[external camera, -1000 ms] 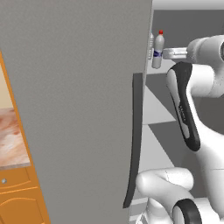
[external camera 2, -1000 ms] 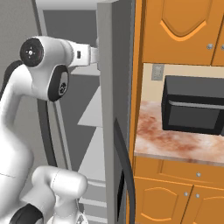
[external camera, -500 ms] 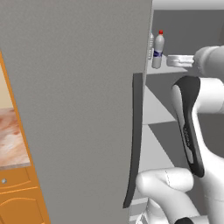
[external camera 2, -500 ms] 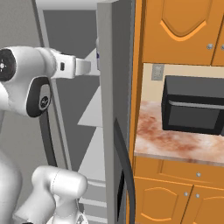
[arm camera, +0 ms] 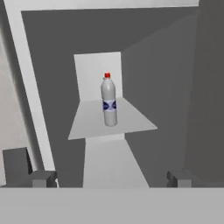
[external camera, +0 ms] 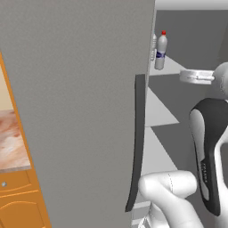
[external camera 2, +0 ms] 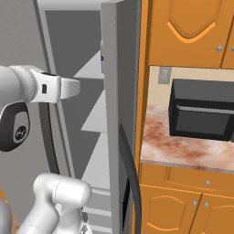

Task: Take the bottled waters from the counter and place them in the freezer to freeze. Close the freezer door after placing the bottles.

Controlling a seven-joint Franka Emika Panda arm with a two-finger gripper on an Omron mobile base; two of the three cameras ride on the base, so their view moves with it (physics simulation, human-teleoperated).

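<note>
- The bottle [arm camera: 108, 101] is pale grey, with a red cap and a blue-white label; it stands upright near the middle of a white shelf [arm camera: 92, 124] inside the grey freezer [arm camera: 166, 78].
- The gripper [arm camera: 109, 178] is open and empty, its dark tips well apart from the bottle.
- The freezer door [external camera: 84, 107] is a flat grey panel with a long dark bar handle [external camera: 136, 142], standing open.
- The counter [external camera 2: 183, 148] is reddish marbled stone carrying a black microwave [external camera 2: 201, 114].

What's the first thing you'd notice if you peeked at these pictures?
A little red-capped bottle stands upright on a white shelf inside the grey freezer. The gripper is open and empty, apart from it. A huge grey freezer door with a long dark handle stands open, and a black microwave sits on the pink counter.
</note>
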